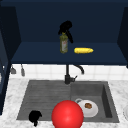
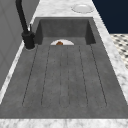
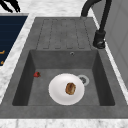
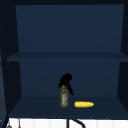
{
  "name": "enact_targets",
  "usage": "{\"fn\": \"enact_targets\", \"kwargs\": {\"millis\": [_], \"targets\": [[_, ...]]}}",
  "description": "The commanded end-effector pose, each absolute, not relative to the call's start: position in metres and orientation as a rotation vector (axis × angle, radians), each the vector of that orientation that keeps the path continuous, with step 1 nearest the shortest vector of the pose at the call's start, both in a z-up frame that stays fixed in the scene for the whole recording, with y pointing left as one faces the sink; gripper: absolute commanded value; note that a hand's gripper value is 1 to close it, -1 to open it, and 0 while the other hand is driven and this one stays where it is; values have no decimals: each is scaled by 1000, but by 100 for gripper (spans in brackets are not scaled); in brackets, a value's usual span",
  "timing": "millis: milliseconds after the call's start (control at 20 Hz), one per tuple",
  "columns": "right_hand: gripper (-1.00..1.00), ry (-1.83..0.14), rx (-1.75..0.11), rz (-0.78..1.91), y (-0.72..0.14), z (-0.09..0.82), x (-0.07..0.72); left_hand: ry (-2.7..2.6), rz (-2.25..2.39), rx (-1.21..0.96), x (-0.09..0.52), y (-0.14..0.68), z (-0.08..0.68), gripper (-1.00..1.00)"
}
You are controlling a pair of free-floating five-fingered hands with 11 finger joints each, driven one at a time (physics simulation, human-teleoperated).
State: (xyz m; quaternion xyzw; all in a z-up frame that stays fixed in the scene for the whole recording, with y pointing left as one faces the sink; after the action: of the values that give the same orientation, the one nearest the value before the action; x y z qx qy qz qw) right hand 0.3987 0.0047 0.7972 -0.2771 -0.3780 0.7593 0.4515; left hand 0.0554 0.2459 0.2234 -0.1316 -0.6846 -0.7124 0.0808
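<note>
Lighting: even, soft, source not discernible. Cabinet interior (image 4: 70,37), upper frame of front and upper views: dim navy, shelf edges faint. Sink (image 2: 65,75) and countertop (image 3: 15,67): brighter, with faint shading along the basin walls. Glare: none. Rendering: uniformly soft, outlines blurred. Edge distortion: none evident.

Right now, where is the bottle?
The bottle stands upright on the lower shelf of the open cabinet above the sink, left of the corn cob, with the right hand at its top.
</note>
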Motion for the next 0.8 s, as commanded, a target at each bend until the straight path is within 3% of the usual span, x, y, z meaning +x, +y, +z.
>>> {"fn": "enact_targets", "kwargs": {"millis": [0, 750], "targets": [[-100, -943, -728, 1890, 5, 824, 399, -2047, -2130, -393, 55, 246, 223, 0], [-100, -932, -725, 1904, 19, 808, 402, -2047, -2130, -393, 55, 246, 223, 0]]}}
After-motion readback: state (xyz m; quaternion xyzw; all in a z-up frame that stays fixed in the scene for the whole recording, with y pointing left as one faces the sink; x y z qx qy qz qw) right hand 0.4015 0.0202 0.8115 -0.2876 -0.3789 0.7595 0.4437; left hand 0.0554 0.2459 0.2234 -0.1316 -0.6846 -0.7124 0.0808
